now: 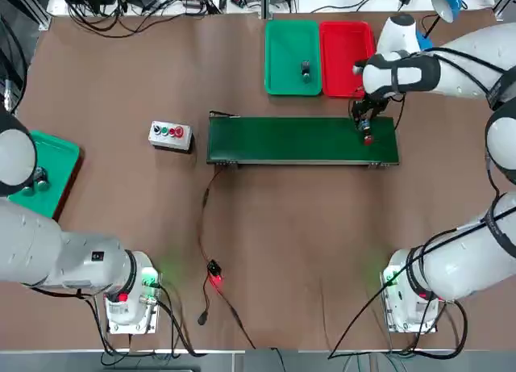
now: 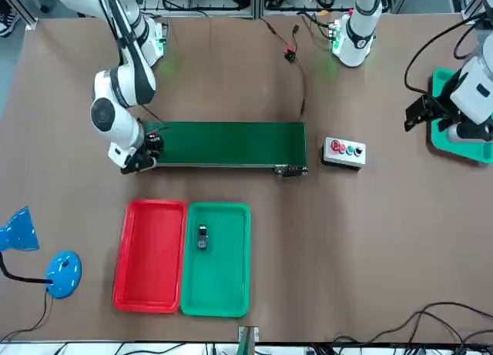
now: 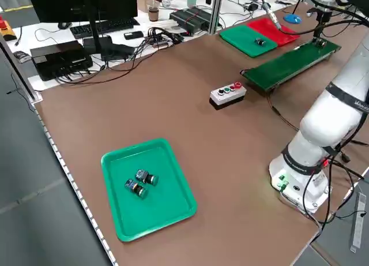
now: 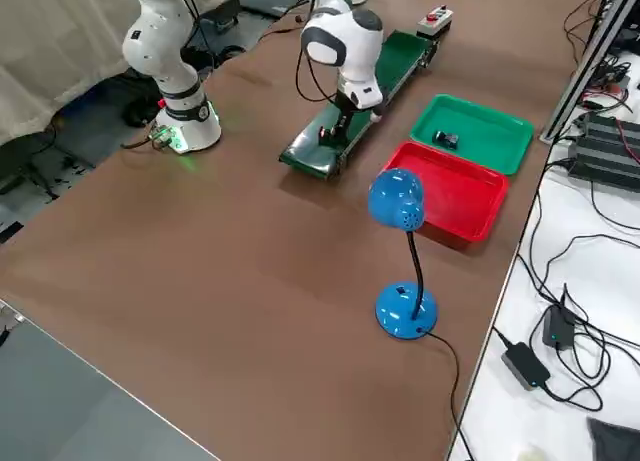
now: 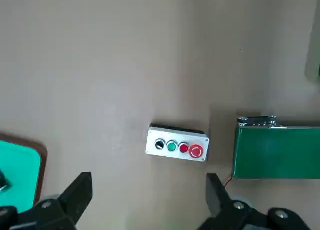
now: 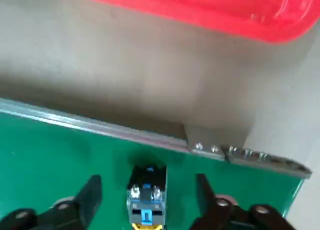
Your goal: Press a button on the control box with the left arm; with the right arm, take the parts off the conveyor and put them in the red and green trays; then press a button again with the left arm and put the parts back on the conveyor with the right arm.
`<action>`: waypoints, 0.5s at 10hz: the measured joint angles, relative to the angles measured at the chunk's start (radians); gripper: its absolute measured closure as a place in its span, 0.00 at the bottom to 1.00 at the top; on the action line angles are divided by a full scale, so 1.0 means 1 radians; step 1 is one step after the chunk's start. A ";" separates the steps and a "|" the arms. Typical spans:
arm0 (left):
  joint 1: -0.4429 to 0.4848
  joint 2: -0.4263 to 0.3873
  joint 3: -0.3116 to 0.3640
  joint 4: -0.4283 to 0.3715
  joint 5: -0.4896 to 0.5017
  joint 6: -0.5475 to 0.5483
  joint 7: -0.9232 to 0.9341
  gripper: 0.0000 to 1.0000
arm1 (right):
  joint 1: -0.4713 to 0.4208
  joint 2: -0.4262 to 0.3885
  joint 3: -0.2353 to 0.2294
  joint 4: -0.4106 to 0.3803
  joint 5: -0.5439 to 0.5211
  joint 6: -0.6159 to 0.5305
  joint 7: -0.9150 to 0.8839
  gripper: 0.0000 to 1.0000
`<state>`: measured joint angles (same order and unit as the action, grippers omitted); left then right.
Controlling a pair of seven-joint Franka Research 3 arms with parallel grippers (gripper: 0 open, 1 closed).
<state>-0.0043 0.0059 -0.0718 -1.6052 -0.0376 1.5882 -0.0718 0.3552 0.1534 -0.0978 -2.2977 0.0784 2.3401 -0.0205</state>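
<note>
1. Top: right gripper (image 1: 364, 123) over belt (image 1: 302, 140) end, part (image 1: 367, 137) beneath; could knock it off rising.
2. Right wrist: fingers (image 6: 90, 192) spread, part (image 6: 146, 195) between, unheld; may snag.
3. Left wrist: left gripper (image 5: 147, 195) wide, empty, short of box (image 5: 177, 143); could hit wrong button.

Brown table (image 3: 173, 122) seen from the robot's left. Near the front edge lies a green tray (image 3: 149, 188) holding two small parts (image 3: 140, 182), side by side and close to its middle. A white arm base (image 3: 302, 173), with a green light low on it, stands at the right. The control box (image 3: 228, 94), near mid-table, carries a row of buttons, the red one at its far end. Beyond it lies the green conveyor (image 3: 288, 61), running away toward the far right. Past the conveyor sit a second green tray (image 3: 245, 38), with one dark part (image 3: 260, 42) in it, and a red tray (image 3: 277, 30) alongside. Cables, a keyboard and boxes line the far bench (image 3: 86, 32).
</note>
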 joint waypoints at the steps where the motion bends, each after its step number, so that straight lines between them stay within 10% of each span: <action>1: 0.001 0.000 0.000 0.000 0.000 0.000 0.000 0.00 | 0.017 0.002 0.000 0.094 0.000 -0.035 0.001 0.00; 5: 0.001 0.002 0.000 0.000 0.000 0.000 0.000 0.00 | 0.107 0.254 0.001 0.586 0.001 -0.157 0.233 0.00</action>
<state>-0.0030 0.0078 -0.0719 -1.6055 -0.0376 1.5881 -0.0718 0.4623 0.4076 -0.0965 -1.7120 0.0797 2.1830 0.2120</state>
